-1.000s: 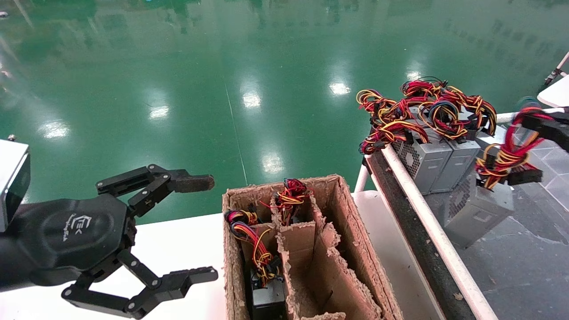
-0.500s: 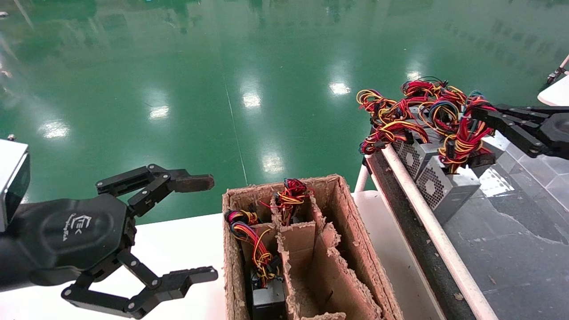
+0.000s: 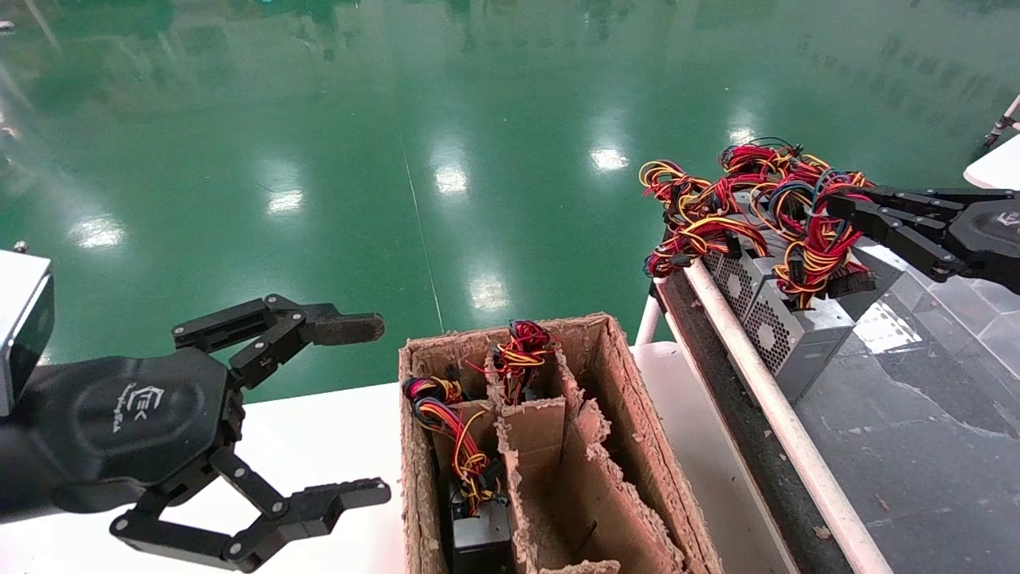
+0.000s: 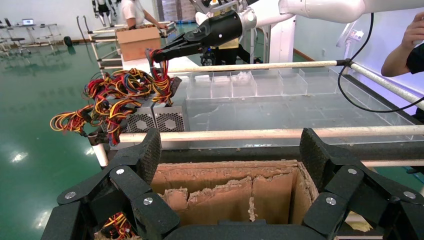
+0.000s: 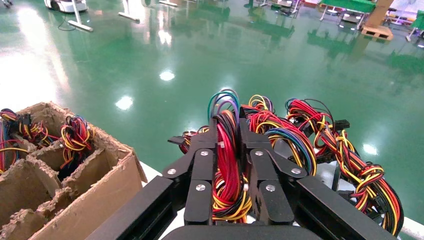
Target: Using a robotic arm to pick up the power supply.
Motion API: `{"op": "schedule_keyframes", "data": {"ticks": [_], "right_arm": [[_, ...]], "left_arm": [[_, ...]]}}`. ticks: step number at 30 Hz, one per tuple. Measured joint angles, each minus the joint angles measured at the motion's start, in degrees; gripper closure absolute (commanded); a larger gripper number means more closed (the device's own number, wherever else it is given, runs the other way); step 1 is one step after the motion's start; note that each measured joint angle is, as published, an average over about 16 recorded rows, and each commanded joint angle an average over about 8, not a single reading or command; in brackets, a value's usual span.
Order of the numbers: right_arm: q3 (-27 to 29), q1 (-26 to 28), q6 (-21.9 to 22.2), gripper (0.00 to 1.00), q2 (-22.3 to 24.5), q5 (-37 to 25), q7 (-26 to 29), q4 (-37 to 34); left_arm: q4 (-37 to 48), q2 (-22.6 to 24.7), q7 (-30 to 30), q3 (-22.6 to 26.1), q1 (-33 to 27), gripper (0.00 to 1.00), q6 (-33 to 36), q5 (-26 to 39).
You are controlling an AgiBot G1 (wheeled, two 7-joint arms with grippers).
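The left gripper (image 3: 362, 410) is parked above the white table's (image 3: 319, 446) left part, just beside the cardboard box (image 3: 637, 446). Its jaws stand wide apart with nothing between them. The upper fingertip pad (image 3: 344, 328) is worn and brownish.

The cardboard box stands on the white table near its right edge. Cardboard dividers (image 3: 534, 430) split it into compartments. A black-cased unit (image 3: 480, 542) with red and yellow wires sits in the left front compartment. A second wire bundle (image 3: 518, 351) shows in a far compartment.

A white rail (image 3: 765, 399) runs along the left edge of the dark conveyor surface (image 3: 916, 446), to the right of the box. Several silver-grey units stand in a row against the rail at the far left corner, their cables tangled above them.

The power supply (image 3: 797, 339) is the nearest unit of that row, upright, its honeycomb grille facing the rail. Whether its lower edge touches the conveyor surface cannot be told.

The robotic arm (image 3: 845, 211) reaches in from the right. Its jaws are clamped on the red wire bundle (image 5: 229, 165) of the power supply, with the wires passing between both fingers (image 5: 202, 180).
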Motion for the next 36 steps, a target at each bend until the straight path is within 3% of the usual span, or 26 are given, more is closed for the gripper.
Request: {"op": "schedule_keyframes", "data": {"ticks": [18, 36], "right_arm": [[-1.47, 3.17, 0.37, 0.00, -0.49, -2.48, -1.64, -4.15], [2.60, 0.37, -0.22, 0.00, 0.55, 3.82, -7.02, -0.89]], "left_arm": [[0.00, 0.00, 0.00, 0.01, 0.00, 0.00, 0.00, 0.00], [0.02, -0.01, 0.01, 0.01, 0.01, 0.00, -0.01, -0.02]]}}
